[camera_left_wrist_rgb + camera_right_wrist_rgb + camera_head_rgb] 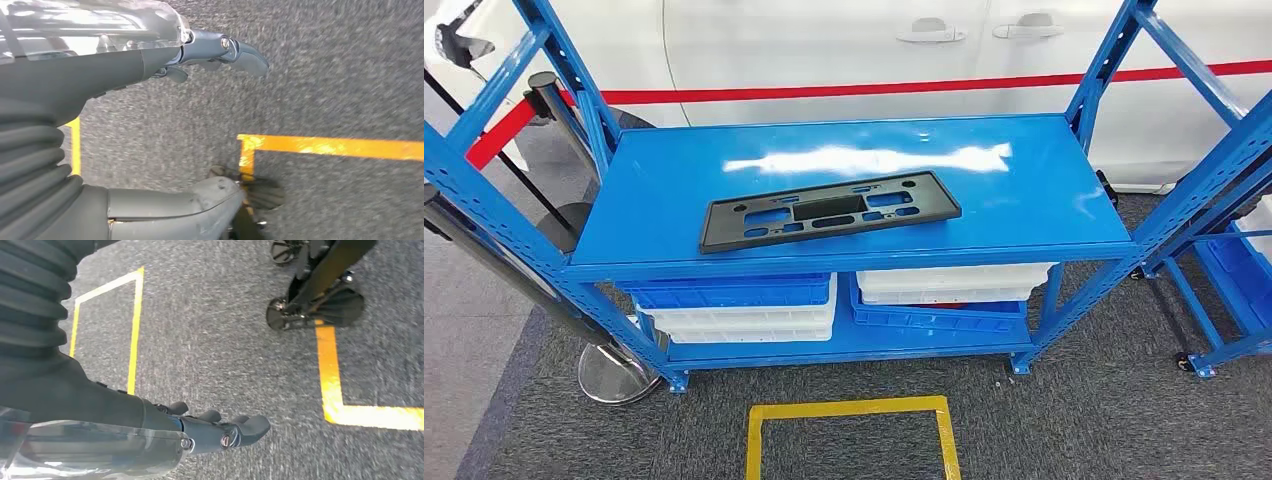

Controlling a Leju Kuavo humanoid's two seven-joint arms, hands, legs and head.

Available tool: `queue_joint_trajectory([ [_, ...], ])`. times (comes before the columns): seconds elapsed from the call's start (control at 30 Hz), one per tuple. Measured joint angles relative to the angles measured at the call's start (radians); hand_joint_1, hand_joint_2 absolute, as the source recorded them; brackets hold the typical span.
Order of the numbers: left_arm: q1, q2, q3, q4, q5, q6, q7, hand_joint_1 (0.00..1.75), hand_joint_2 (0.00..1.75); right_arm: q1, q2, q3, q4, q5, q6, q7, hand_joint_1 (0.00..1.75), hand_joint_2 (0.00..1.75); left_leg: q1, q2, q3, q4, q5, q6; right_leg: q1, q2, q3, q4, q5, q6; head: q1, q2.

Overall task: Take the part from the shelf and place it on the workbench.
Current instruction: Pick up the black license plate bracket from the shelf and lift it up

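Lying flat near the front edge of the blue shelf [1024, 200], the black part [829, 210] calls for a level two-handed lift at its ends, as the left hand [150, 130] and right hand [200, 427] hang empty, fingers loose, over the carpet.

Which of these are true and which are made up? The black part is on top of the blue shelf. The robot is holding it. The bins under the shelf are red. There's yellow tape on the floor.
1. The black part lies on the blue shelf: true.
2. The robot holds it: false. The left hand and right hand hang empty over the carpet.
3. The bins underneath are red: false, they are blue and white.
4. Yellow tape marks the floor: true.
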Motion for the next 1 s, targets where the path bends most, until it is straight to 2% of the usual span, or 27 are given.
queue_joint_trajectory([
  [0.2,-0.011,-0.007,0.049,0.014,-0.001,0.050,-0.072,0.00,0.00,0.007,0.031,-0.047,-0.035,0.046,-0.027,-0.095,0.00,1.75,0.000,0.000,0.000,0.000,0.000,0.000,0.000,0.000,0.000,0.000,0.000,0.000,0.000,0.000],
  [0.5,-0.033,-0.005,0.094,0.026,-0.053,0.070,-0.194,0.00,0.00,0.024,0.024,-0.037,-0.292,-0.025,-0.022,-0.238,0.00,1.75,-0.001,0.000,0.001,0.000,0.000,0.000,-0.001,0.000,0.001,0.000,0.000,0.000,0.000,0.000],
  [0.7,-0.043,-0.002,0.109,0.038,-0.088,0.070,-0.237,0.00,0.00,0.058,0.008,0.036,-0.494,-0.032,-0.041,-0.291,0.00,1.75,-0.001,0.000,0.001,0.000,0.000,0.000,-0.001,0.000,0.001,0.000,0.000,0.000,0.000,0.000],
  [0.97,-0.056,0.000,0.120,0.054,-0.136,0.076,-0.265,0.00,0.00,0.091,-0.042,0.179,-0.750,-0.010,-0.103,-0.335,0.00,1.75,-0.001,0.000,0.001,0.000,0.000,0.000,-0.001,0.000,0.001,0.000,0.000,0.000,0.000,0.000],
  [1.0,-0.058,0.000,0.121,0.056,-0.141,0.079,-0.267,0.00,0.00,0.093,-0.049,0.199,-0.780,-0.006,-0.112,-0.339,0.00,1.31,-0.001,0.000,0.001,0.000,0.000,0.000,-0.001,0.000,0.001,0.000,0.000,0.000,0.000,0.000],
])
